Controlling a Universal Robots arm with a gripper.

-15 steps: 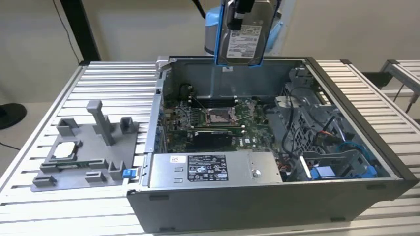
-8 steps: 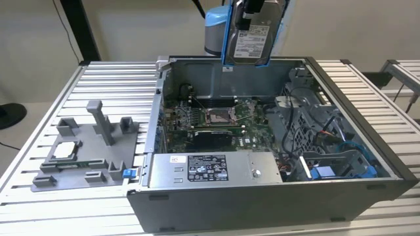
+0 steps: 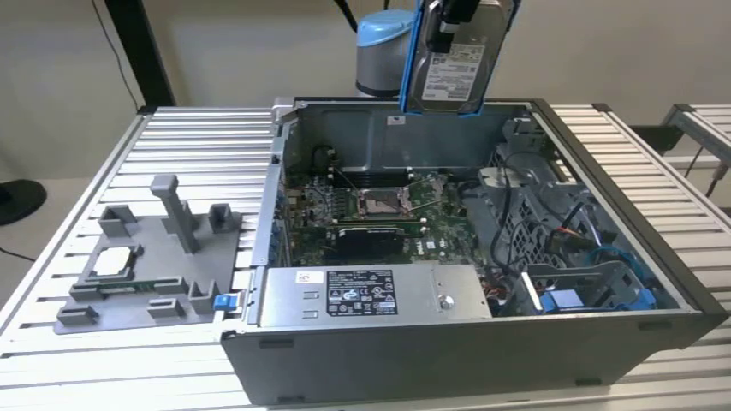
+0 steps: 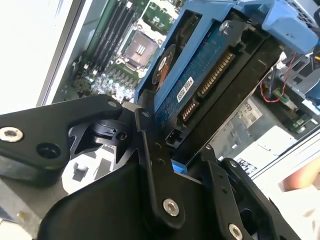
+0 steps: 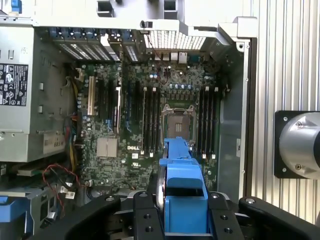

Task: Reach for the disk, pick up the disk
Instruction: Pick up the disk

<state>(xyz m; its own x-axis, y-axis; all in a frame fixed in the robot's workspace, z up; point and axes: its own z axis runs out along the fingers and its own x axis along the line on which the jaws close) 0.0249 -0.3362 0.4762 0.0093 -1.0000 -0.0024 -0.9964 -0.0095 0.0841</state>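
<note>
While the grey fixture sits idle at 8 o'clock in the exterior view, the open computer case fills the centre. Up at 12 to 1 o'clock hangs the disk, upright and clear above the case walls. The gripper has its fingers clamped narrow on the disk's top end, one per side. I reckon that hold is what keeps it hanging straight.

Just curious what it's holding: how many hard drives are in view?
1: the hard drive, clamped in the gripper above the open computer case. Others may sit hidden in the blue drive bays.
</note>
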